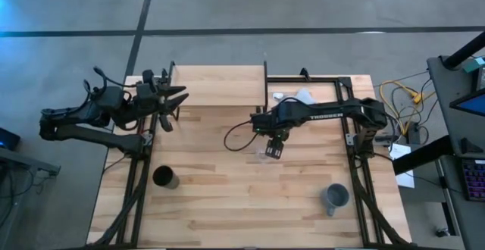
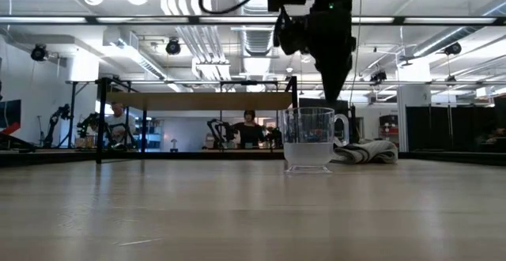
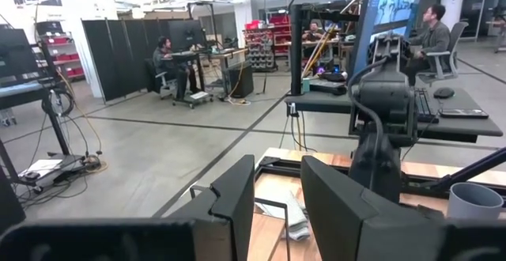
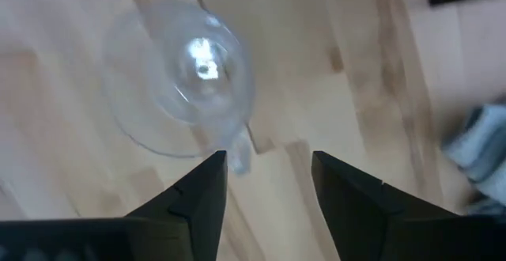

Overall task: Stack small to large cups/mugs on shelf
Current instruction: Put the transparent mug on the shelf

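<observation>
The small clear glass cup (image 1: 268, 154) stands upright on its base at the table's middle; it also shows in the low view (image 2: 308, 138). My right gripper (image 1: 274, 147) hangs just above it, open, pointing down, by the cup's handle (image 4: 239, 156). In the right wrist view the handle lies by one fingertip (image 4: 212, 170). The black cup (image 1: 165, 177) stands near left. The grey-blue mug (image 1: 335, 197) stands near right. The shelf (image 1: 220, 87) stands at the far edge. My left gripper (image 1: 173, 98) waits open at the far left.
A grey-white cloth (image 1: 297, 96) lies at the far side, right of the shelf, and shows behind the glass cup in the low view (image 2: 365, 152). Black frame rails (image 1: 356, 167) run along both table sides. People sit in the room beyond.
</observation>
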{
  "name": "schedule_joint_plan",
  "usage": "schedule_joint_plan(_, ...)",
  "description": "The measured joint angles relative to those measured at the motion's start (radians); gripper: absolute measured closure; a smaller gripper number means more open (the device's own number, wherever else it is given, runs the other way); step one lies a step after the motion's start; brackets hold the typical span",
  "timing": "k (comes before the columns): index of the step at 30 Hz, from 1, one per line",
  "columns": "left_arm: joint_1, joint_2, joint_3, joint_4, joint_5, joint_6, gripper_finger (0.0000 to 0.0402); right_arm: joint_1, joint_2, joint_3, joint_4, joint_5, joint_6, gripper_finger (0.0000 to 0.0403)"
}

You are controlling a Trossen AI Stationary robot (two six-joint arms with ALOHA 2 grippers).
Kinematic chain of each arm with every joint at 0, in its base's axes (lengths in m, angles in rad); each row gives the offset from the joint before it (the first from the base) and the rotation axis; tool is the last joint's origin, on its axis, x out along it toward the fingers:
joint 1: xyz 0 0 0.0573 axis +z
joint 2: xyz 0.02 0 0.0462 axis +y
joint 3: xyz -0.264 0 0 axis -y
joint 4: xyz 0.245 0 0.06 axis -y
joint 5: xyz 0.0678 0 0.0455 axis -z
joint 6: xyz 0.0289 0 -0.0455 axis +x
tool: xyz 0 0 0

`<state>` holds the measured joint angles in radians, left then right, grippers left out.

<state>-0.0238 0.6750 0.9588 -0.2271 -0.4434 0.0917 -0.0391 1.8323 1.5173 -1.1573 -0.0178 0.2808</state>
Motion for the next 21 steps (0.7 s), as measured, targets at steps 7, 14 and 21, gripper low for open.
schedule_joint_plan(7, 0.000, 0.016, 0.000, 0.001, 0.000, -0.001, 0.0308, 0.001, -0.004, 0.000, 0.090, 0.000, -0.017, 0.0225)
schedule_joint_plan(14, 0.000, 0.024, 0.000, 0.001, 0.000, -0.002, 0.0308, 0.002, 0.006, -0.002, 0.113, 0.000, -0.019, 0.0225)
schedule_joint_plan(21, 0.000, 0.032, 0.001, 0.001, 0.001, -0.002, 0.0308, 0.001, 0.031, -0.003, 0.129, 0.003, -0.021, 0.0225)
